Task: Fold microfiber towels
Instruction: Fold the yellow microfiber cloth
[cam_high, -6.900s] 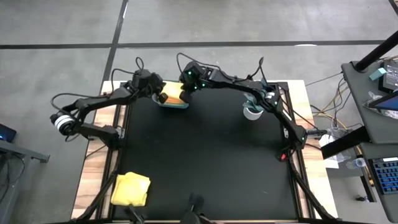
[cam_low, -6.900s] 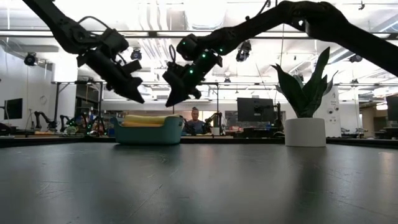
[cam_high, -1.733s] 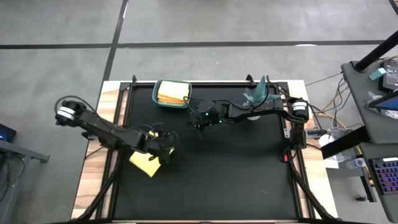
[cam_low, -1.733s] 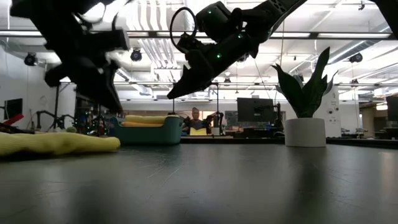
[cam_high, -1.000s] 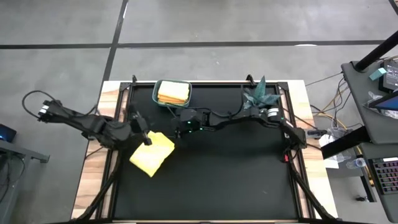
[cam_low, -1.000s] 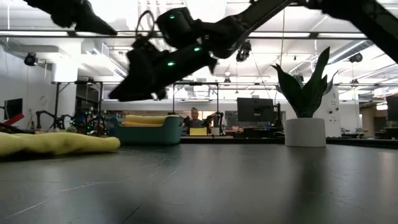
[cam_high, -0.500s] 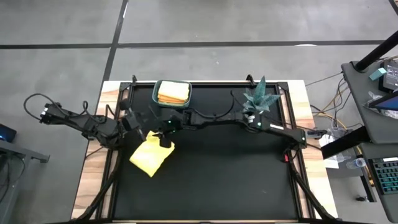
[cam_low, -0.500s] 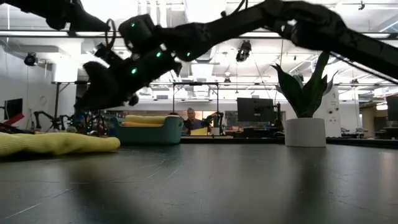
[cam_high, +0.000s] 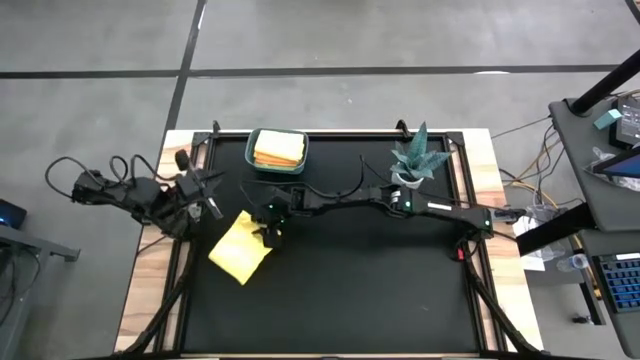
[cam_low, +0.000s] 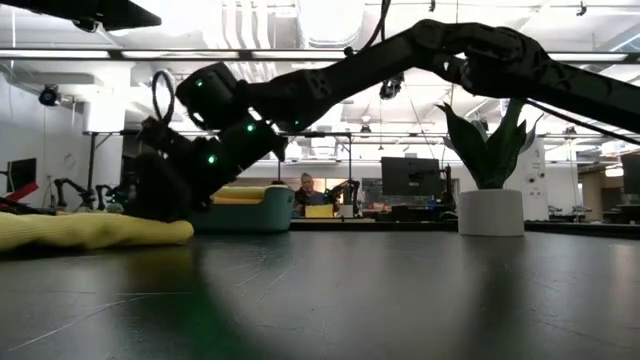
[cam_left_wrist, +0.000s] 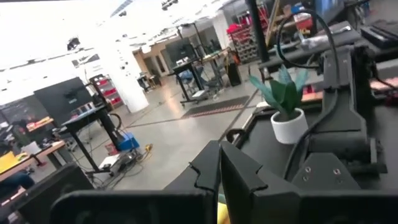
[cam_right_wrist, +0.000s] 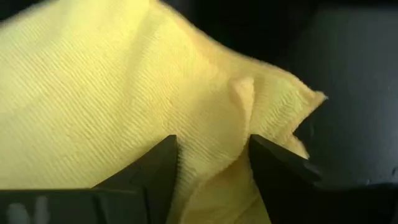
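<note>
High view: right end effector (cam_high: 268, 232) over yellow towel (cam_high: 238, 250) corner.

ribbed yellow cloth towel (cam_right_wrist: 112, 99), matt black tabletop (cam_high: 380, 280)

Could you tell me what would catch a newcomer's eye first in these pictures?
Most striking is the yellow towel lying on the black mat at the table's left side, with the right gripper stretched far across the table, its fingers open and straddling a raised corner of the cloth. Next comes the teal bin at the far edge holding more folded towels, and the potted plant to its right. The left gripper waits shut off the mat's left edge.
</note>
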